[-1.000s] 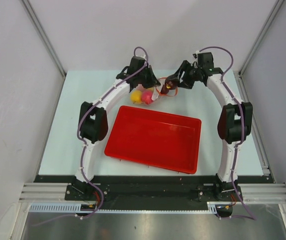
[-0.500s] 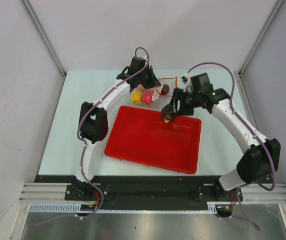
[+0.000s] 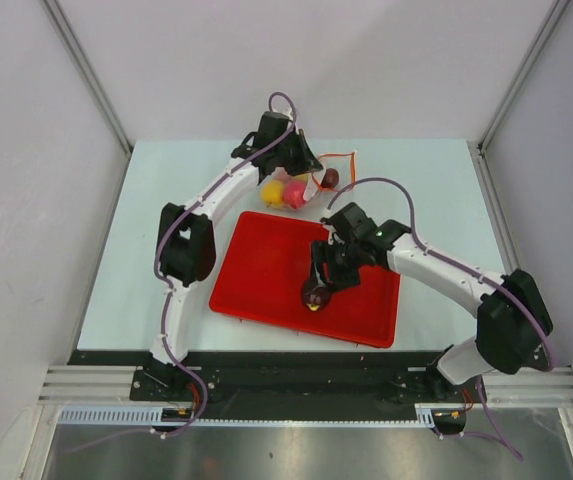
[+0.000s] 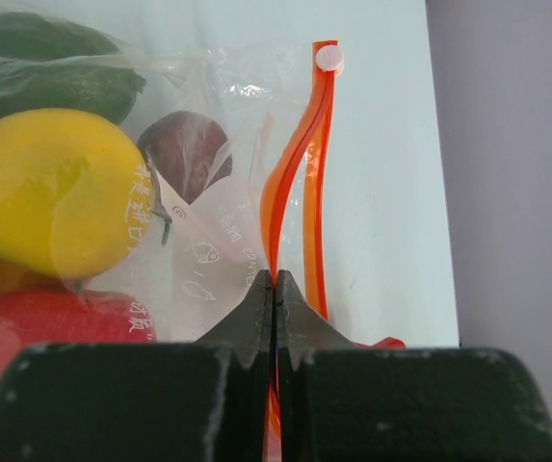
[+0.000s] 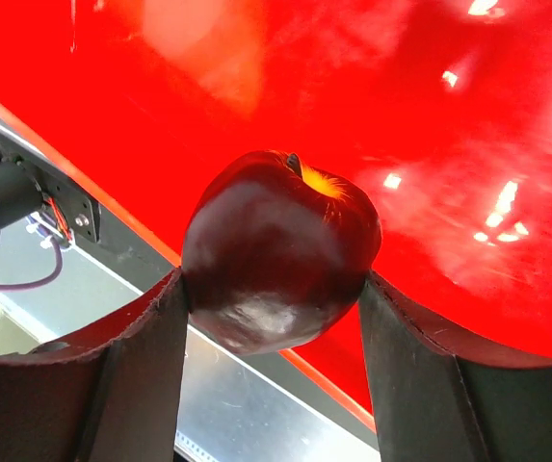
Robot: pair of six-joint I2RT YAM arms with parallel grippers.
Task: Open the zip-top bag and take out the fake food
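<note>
The left gripper (image 4: 274, 289) pinched the strip (image 4: 290, 183) of the zip-top bag (image 4: 220, 231), seemingly anchoring it at the top view's upper centre. The right gripper (image 5: 274, 327) clamped a maroon apple (image 5: 276, 250) above the red tray (image 5: 430, 144), presumably for release.

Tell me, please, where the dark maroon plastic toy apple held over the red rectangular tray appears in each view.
Top external: dark maroon plastic apple lower centre, in the right gripper.
Left wrist: not in it; that maroon fruit is bagged.
Right wrist: apple at centre, between the fingers.
Shared landmark: red tray beneath it.
</note>
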